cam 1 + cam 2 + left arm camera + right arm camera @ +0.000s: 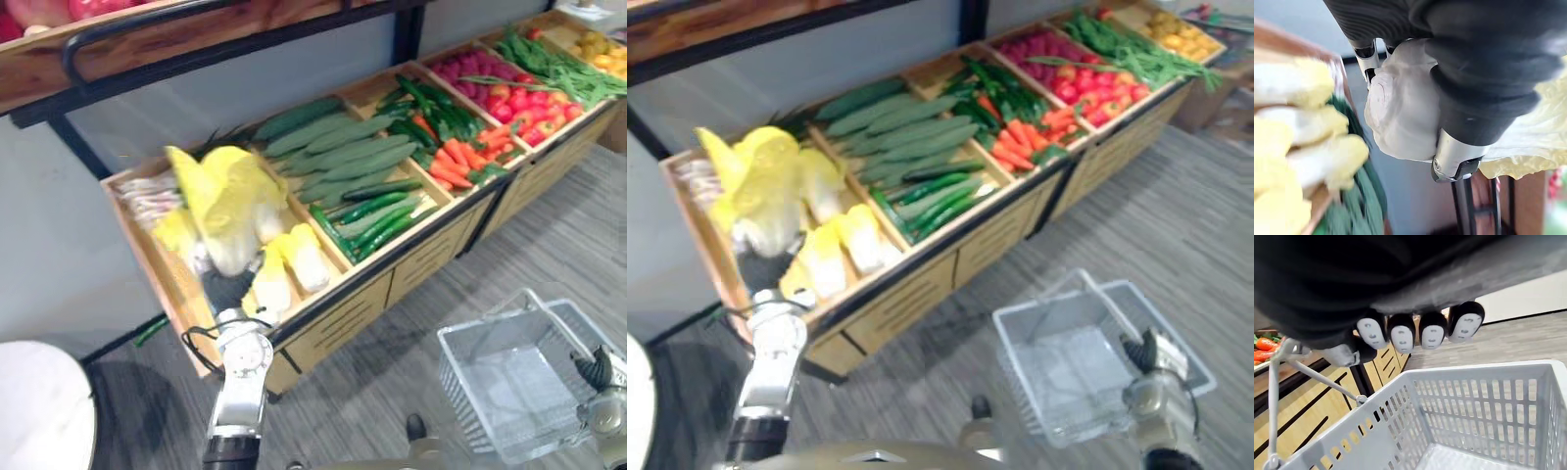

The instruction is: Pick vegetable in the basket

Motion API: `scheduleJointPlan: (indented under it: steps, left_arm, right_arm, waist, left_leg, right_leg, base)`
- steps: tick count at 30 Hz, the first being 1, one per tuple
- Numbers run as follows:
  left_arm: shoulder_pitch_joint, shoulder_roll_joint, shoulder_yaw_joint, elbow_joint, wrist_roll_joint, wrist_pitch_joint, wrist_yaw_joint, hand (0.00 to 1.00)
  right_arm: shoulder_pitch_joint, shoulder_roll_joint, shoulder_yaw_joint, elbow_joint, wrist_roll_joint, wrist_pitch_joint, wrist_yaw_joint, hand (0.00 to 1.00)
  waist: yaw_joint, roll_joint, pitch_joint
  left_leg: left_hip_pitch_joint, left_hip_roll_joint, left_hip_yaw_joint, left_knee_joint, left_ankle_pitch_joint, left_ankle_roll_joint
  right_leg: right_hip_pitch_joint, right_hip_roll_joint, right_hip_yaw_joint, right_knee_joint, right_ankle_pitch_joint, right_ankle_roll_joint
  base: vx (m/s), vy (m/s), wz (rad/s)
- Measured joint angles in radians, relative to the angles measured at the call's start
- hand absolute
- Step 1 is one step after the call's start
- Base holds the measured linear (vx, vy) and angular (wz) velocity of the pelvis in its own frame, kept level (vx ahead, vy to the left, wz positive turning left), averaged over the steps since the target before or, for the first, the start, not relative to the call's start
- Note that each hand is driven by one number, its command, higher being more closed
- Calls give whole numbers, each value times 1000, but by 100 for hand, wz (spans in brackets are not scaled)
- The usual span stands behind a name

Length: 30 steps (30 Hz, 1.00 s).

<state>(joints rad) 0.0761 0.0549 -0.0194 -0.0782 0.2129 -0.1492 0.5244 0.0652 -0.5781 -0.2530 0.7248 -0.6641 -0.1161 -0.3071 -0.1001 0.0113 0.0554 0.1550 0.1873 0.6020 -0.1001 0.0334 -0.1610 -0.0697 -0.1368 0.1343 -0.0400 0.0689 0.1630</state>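
Note:
A yellow-white napa cabbage (227, 201) hangs lifted above the leftmost compartment of the wooden stand, leaves upward. My left hand (227, 291) grips it from below, and in the left wrist view the fingers (1454, 161) curl round its pale base (1400, 107). More cabbages (294, 259) lie in the compartment underneath. At the lower right I hold a grey plastic basket (460, 343) over the floor, with nothing in it. My right hand (596, 370) is shut on the basket's handle (1312, 374), fingers (1420, 330) curled above the basket's wall (1484, 396).
The slanted wooden stand (392, 279) holds long cucumbers (338, 157), carrots with green peppers (446, 147), tomatoes (524, 108) and green beans (554, 64). An upper shelf (147, 39) overhangs the stand's back. A white round object (39, 411) sits at the lower left.

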Motion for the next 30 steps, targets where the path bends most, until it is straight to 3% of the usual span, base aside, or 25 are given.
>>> scheduleJointPlan:
  steps: [9,12,15,20,30]
  left_arm:
    - [7,94,-134,-20,-176,-61,-194,100]
    - [7,180,-178,-20,-312,-92,-295,100]
    - [5,295,-215,-18,-490,-104,-444,100]
    - [-11,340,-264,3,-595,-105,-536,100]
    - [-144,427,-451,17,-681,-104,-665,100]
  right_arm:
    - [-171,-106,201,36,12,-14,70,100]
    - [-232,-125,258,15,42,-17,76,100]
    - [-242,-138,268,-67,124,-20,78,100]
    - [-246,-150,309,-148,164,-27,98,100]
    - [-262,-151,349,-344,235,-67,122,100]
  waist:
    - [-2,14,-3]
    - [-4,20,2]
    - [-7,35,7]
    - [-1,39,11]
    - [10,51,57]
  left_leg:
    - [91,-31,215,4,-45,-15]
    - [126,-39,293,5,-66,-30]
    - [163,-42,361,5,-80,-45]
    - [186,-15,404,47,-104,-59]
    - [196,55,487,166,-168,-83]
  right_leg:
    - [-59,40,228,4,41,24]
    - [-69,58,305,-2,44,29]
    - [-65,80,363,-14,53,31]
    - [-49,105,393,-19,58,25]
    - [-51,150,444,0,67,29]
  base:
    - [11,-2,-77]
    - [-25,1,-83]
    - [-1,-15,-59]
    - [36,-29,-24]
    - [10,-28,-20]
